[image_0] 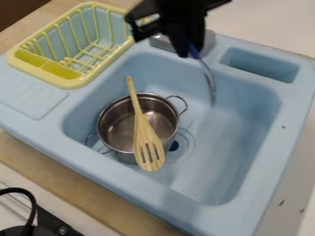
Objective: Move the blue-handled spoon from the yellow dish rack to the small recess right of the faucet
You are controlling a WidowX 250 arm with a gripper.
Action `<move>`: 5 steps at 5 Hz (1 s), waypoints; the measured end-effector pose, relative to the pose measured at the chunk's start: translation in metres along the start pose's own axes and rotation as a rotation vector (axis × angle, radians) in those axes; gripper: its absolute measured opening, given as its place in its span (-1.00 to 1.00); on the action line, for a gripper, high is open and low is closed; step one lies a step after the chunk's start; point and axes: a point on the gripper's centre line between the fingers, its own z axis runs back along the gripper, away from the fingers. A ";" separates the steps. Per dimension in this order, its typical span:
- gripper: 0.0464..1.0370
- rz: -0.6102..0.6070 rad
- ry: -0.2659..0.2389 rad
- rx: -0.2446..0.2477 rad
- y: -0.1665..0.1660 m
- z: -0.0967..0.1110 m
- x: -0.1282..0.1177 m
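At the top of the view, over the back of the sink, my gripper [188, 51] is shut on a utensil [210, 82] with a blue handle. Its thin, curved metal end hangs down over the basin; what kind of utensil it is, I cannot tell. To the lower left of the gripper, a steel pot [117, 123] with wire handles stands in the basin. A slotted wooden spatula [146, 133] lies across the pot's rim, its handle end toward the back and its slotted end over the front rim.
The light blue toy sink [258, 161] takes up most of the view. A yellow dish rack [72, 82] stands at its back left corner. Behind the basin are a grey faucet base [161, 42] and a recessed tray [261, 64]. A black cable [31, 207] is at the lower left.
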 end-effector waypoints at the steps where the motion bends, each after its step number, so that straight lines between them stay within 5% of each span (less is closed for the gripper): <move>1: -0.88 0.173 -0.028 -0.008 -0.017 -0.014 0.003; 2: -0.88 0.383 -0.023 -0.028 -0.027 -0.025 0.006; 4: -0.88 0.572 0.030 -0.098 -0.045 -0.025 0.020; 5: -0.88 0.647 0.022 -0.075 -0.050 -0.034 0.025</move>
